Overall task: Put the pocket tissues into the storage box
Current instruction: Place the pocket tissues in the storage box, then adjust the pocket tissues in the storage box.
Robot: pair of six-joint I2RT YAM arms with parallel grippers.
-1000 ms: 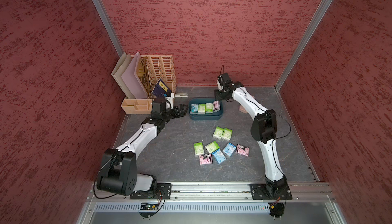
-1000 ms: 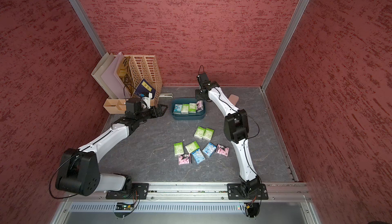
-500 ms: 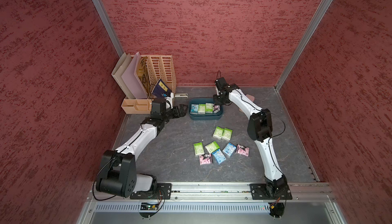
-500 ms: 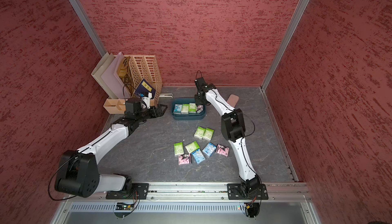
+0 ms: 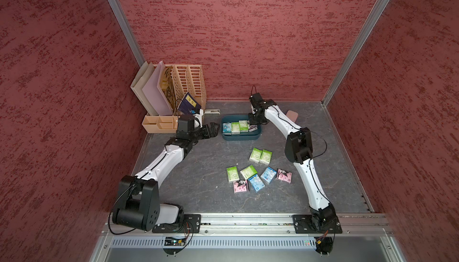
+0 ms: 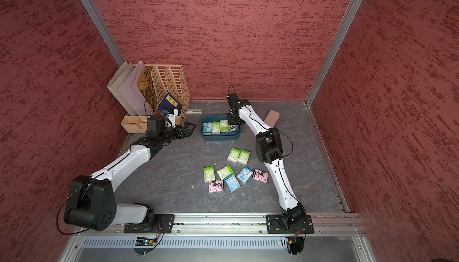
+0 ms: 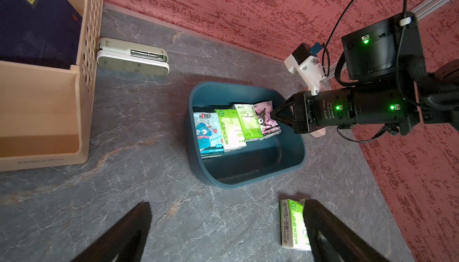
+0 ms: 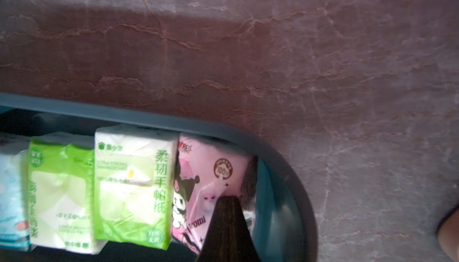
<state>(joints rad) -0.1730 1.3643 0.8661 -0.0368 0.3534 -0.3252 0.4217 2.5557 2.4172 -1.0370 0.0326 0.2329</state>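
Right gripper lower, against pink "romi" packet

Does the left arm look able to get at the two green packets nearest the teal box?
Likely yes: the left gripper is open and empty, with only bare table between it and the green pair.

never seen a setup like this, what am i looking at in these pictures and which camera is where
Two white robot arms are bolted to the front of a grey table, each ending in a claw. Both top views look down on everything; the other two come from cameras on the wrists. Four pocket tissues lie in the teal storage box; eight more lie loose on the table. The left claw is open and empty beside the box. The right claw is shut, its tip against the pink packet in the box. A beige file organizer and a stapler sit at the back.
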